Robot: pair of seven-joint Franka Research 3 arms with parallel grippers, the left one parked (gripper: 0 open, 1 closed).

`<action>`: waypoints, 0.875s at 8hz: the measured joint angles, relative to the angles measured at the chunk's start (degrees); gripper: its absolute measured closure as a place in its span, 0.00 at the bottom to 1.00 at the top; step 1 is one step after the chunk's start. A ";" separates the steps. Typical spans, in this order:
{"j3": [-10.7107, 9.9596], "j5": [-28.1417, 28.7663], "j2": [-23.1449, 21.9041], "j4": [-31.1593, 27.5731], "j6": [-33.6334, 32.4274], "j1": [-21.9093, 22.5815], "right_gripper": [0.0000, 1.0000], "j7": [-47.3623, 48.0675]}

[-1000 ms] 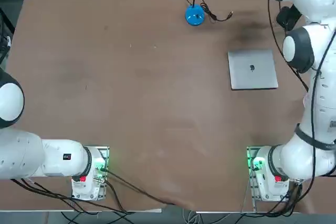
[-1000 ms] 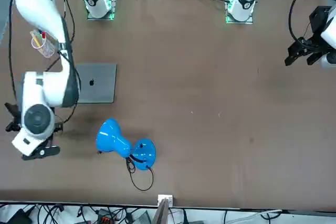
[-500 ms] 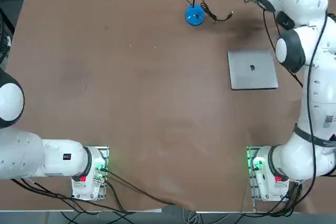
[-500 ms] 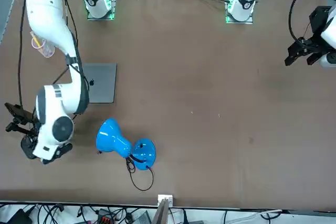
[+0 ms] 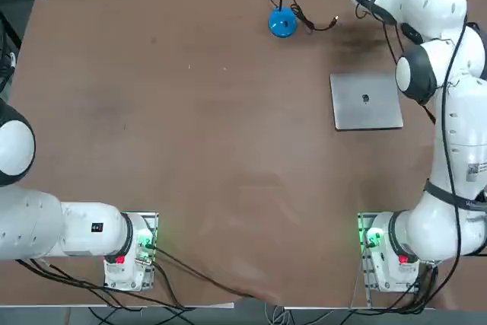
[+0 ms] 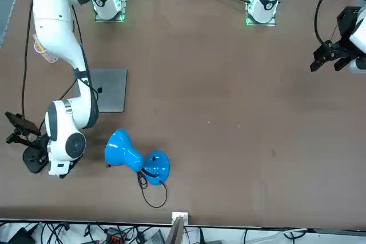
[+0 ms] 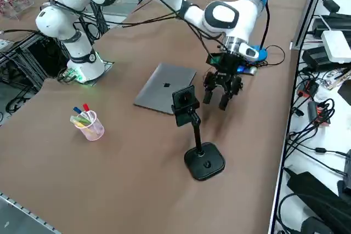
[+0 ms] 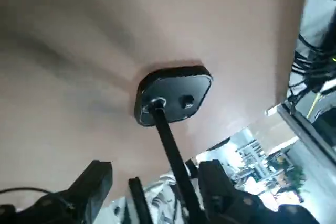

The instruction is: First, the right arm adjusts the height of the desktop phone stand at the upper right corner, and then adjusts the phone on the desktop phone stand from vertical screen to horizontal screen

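Observation:
The desktop phone stand [image 7: 204,161] is black, with a rounded base and a thin upright pole [image 7: 194,130], near the table's far right corner. The holder on top of it is empty, with no phone. My right gripper [image 7: 215,104] hangs open at about the holder's height, just beyond the stand on the blue lamp's side, fingers slanting down. In the right wrist view the stand's base [image 8: 173,95] lies below and its pole rises between the open fingers [image 8: 97,179] without touching them. In the front view my wrist stands beside the stand [image 6: 33,161].
A closed grey laptop [image 7: 164,87] lies flat beside the stand. A blue lamp [image 6: 137,158] with a black cable stands at the far edge. A clear cup of pens [image 7: 88,121] sits near the right edge. Cables and boxes [image 7: 329,42] line the table's far side.
My right arm has swung its wrist inward along the far edge, uncovering the stand in the front view. The fingers stayed open.

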 joint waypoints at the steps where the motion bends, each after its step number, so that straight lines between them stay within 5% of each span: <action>1: -0.08 -0.59 0.70 0.41 -0.62 -0.62 0.00 -2.68; 7: -0.15 -0.81 1.32 1.92 -8.90 -1.77 0.00 -7.26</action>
